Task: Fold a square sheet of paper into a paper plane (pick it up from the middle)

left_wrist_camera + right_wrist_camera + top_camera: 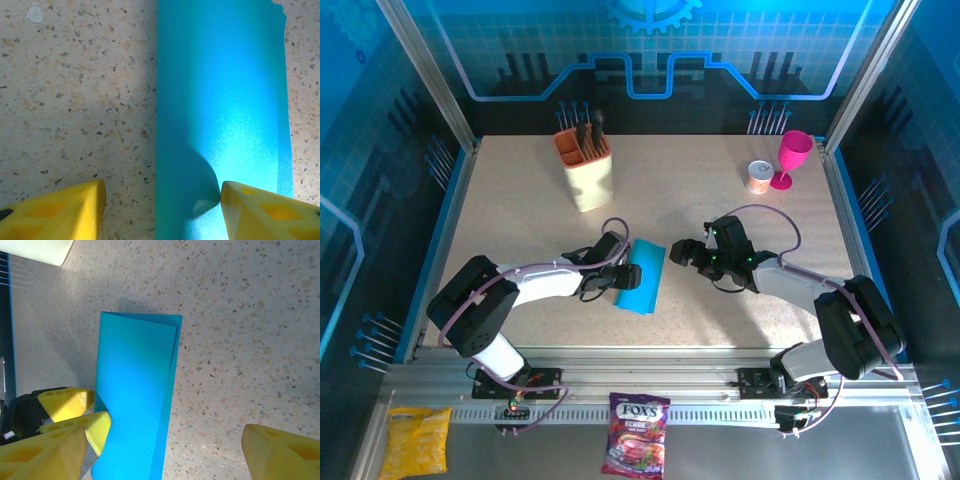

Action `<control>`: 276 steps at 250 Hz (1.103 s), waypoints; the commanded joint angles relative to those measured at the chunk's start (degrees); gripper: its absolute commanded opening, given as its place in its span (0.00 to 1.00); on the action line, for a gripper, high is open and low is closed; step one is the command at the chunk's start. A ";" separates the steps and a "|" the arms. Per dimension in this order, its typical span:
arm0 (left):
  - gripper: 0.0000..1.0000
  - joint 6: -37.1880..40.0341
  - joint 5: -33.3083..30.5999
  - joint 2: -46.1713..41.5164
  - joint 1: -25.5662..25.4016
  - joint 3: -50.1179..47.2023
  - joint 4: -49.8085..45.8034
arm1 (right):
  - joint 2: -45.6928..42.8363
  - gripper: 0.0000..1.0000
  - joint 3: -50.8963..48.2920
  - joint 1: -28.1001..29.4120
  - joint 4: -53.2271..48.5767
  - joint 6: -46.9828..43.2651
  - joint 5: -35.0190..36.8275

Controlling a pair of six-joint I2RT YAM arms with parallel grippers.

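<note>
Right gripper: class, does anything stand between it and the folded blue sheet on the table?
Nothing visible does. The right gripper, open, is just to the right of the square sheet of paper, which lies folded in half, with bare table between them. The left gripper touches the sheet's opposite side.

one cyan-blue sheet of paper [642, 277], folded double, lies mid-worktop [520, 225]. two end effectors: the left end effector [618, 272] and the right end effector [680, 252]. one beige utensil holder [590, 180] near the far left corner. one pink goblet [793, 158] and one small tub [759, 177] near the far right corner. two snack packets beyond the near edge: one yellow packet [415, 440], one purple packet [636, 447].
</note>
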 commanded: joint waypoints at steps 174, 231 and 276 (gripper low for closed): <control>0.64 -1.49 0.84 0.75 -0.50 1.90 -1.20 | 2.42 0.81 -0.27 0.48 3.67 -0.19 -3.91; 0.64 -0.25 1.60 0.45 -0.53 1.37 -0.91 | 2.57 0.81 -0.32 0.48 3.76 -0.27 -3.95; 0.64 0.74 1.74 0.92 -0.53 1.46 -1.23 | 2.84 0.80 -0.32 0.48 3.85 -0.36 -3.93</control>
